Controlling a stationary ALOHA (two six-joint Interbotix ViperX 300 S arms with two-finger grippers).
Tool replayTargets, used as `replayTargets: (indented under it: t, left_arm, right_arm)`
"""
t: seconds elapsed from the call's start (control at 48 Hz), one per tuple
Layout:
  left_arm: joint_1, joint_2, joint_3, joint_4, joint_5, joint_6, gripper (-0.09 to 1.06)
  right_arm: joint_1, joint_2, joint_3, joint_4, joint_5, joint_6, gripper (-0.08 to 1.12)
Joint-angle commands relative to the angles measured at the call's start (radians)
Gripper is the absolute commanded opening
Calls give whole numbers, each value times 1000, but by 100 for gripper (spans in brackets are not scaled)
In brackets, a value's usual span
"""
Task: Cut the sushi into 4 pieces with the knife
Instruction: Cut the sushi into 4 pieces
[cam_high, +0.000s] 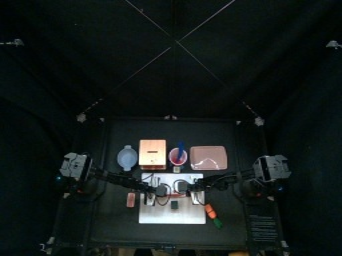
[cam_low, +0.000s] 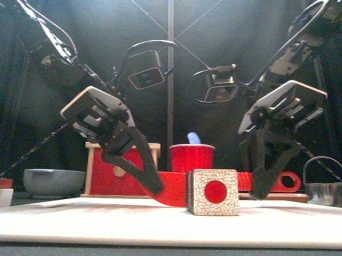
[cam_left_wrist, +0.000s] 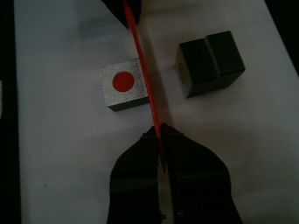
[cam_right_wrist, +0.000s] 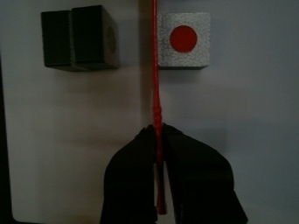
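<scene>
A red knife lies across the white cutting board, and both grippers hold it. My left gripper is shut on one end and my right gripper on the other. The blade runs between the sushi parts. On one side stands a single piece with a white face and a red dot, hidden in the front view. On the other side two dark green blocks are still joined. In the front view the grippers flank the joined blocks.
Behind the board stand a blue-grey bowl, the wooden box with its red drawer front, a red cup holding a blue knife, and the pink tray. An orange and green toy lies front right.
</scene>
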Motion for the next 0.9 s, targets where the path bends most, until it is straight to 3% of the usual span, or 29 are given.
replayTargets:
  t: [0.021, 0.188, 0.396, 0.583, 0.729, 0.896]
  left_arm:
    - [25, -3, -9, 20, 9, 11, 30]
    - [26, -55, -8, 38, 9, 11, 30]
    - [17, -172, -6, 52, 26, 9, 30]
    - [-37, -196, -8, 51, 28, 8, 30]
    - [-89, -181, -20, 35, 28, 3, 30]
    - [-124, -155, -35, -21, 26, 3, 30]
  right_arm:
    - [-28, -25, -12, -3, -5, -3, 12]
    - [-28, -81, -25, -3, 25, -3, 12]
    - [-17, -178, -31, 2, 66, -2, 12]
    - [38, -212, -26, 12, 71, -2, 12]
    - [72, -201, -21, 44, 71, -2, 12]
    - [103, -183, -17, 67, 64, -2, 12]
